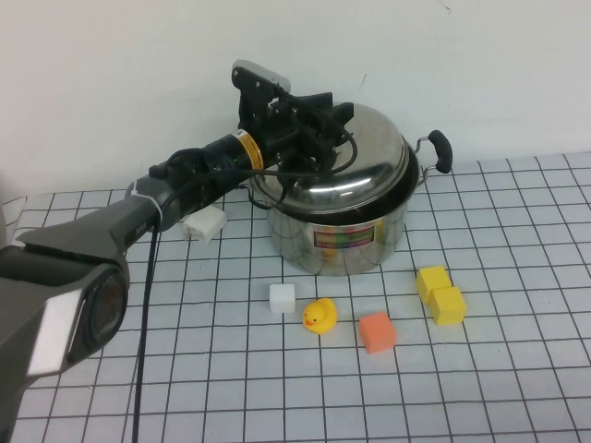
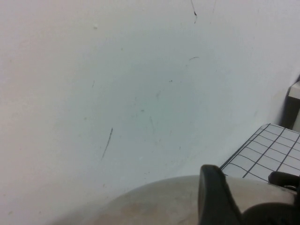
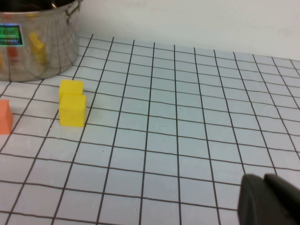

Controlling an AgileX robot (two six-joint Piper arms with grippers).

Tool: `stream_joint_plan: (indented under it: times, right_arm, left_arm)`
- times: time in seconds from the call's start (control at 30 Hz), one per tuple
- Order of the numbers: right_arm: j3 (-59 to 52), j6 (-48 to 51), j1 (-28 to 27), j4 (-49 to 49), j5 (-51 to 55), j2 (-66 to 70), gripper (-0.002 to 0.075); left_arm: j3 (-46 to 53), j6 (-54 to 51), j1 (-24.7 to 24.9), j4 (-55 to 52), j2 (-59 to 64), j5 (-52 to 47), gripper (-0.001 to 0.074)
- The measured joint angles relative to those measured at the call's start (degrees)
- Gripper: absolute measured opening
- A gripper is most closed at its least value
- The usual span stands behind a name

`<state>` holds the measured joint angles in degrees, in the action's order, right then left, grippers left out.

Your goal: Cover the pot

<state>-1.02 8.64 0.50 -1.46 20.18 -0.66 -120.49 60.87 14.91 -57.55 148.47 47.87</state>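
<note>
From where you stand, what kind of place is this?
Probably a robot test bench, not a kitchen: a gridded mat against a bare white wall, a pot among foam blocks and a toy duck.

The gridded white table (image 1: 517, 388) carries the pot (image 1: 346, 235), with a white cube (image 1: 283, 298), rubber duck (image 1: 319, 317), orange cube (image 1: 377, 332) and two yellow cubes (image 1: 440, 294) just in front of it.

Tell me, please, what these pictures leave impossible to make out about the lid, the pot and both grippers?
- Lid knob: high view, hidden under the left gripper.
- Pot left handle: high view, behind the left arm.
- Right gripper: right wrist view, only a dark tip, cut off by the frame edge.
</note>
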Motion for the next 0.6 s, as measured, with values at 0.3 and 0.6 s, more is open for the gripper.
stream_joint_plan:
  times: [0.3, 0.6]
  right_arm:
    - [0.00, 0.00, 0.00, 0.00, 0.00, 0.00, 0.0009]
    - [0.00, 0.00, 0.00, 0.00, 0.00, 0.00, 0.0009]
  left_arm:
    - [0.00, -6.86, -0.27, 2.19, -1.59, 0.32, 0.0309]
    - [0.11, 4.83, -1.57, -19.15, -16.05, -3.66, 0.0309]
